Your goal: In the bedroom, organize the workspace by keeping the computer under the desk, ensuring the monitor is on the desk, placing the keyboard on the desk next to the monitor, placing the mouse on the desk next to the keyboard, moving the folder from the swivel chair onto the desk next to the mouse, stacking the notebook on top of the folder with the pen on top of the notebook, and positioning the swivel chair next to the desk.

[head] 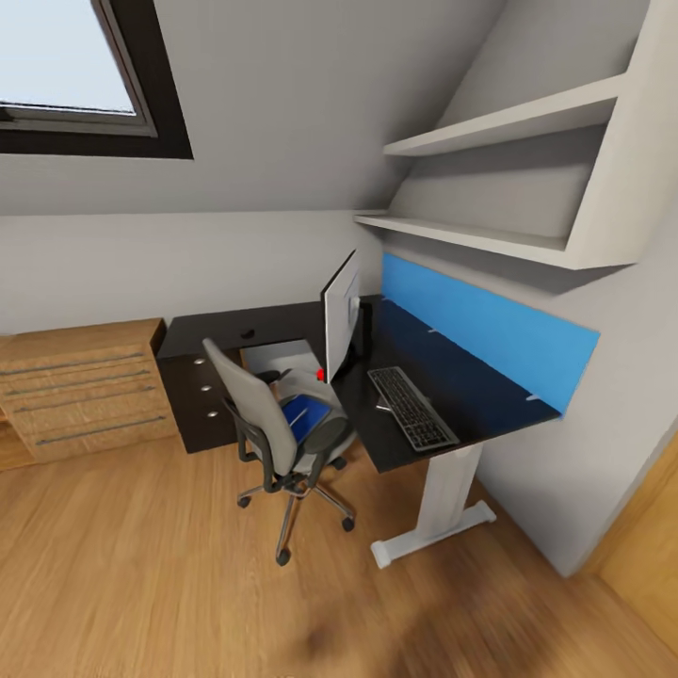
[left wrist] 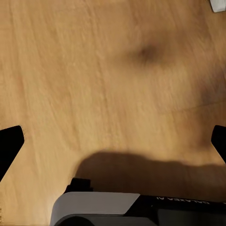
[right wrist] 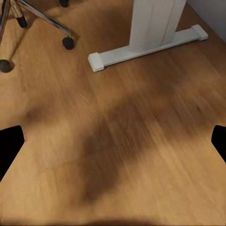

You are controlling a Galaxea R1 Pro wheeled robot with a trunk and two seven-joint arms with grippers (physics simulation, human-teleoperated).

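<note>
**Presently logged: bedroom workspace, seen from the approach**

Desk [head: 452, 377]: black L-shaped top in the corner, on a white leg [head: 443, 499], with a black drawer unit [head: 198, 395] beneath its far wing.
Monitor [head: 341, 315]: upright on the desk, near the inner corner.
Keyboard [head: 411, 407]: flat on the desk, beside the monitor, toward the near end.
Mouse [head: 248, 333]: small dark lump on the far wing, well apart from the keyboard.
Swivel chair [head: 282, 424]: just beside the desk, back turned toward me.
Folder [head: 306, 414]: bright blue, lying on the chair seat.
Wooden chest of drawers [head: 80, 391]: beside the drawer unit.
My left gripper [left wrist: 113, 141]: fingers spread wide, holding nothing, over wooden floor [left wrist: 94, 70].
My right gripper [right wrist: 113, 141]: likewise wide and empty, above floor near the desk's white foot and chair castors.
</note>
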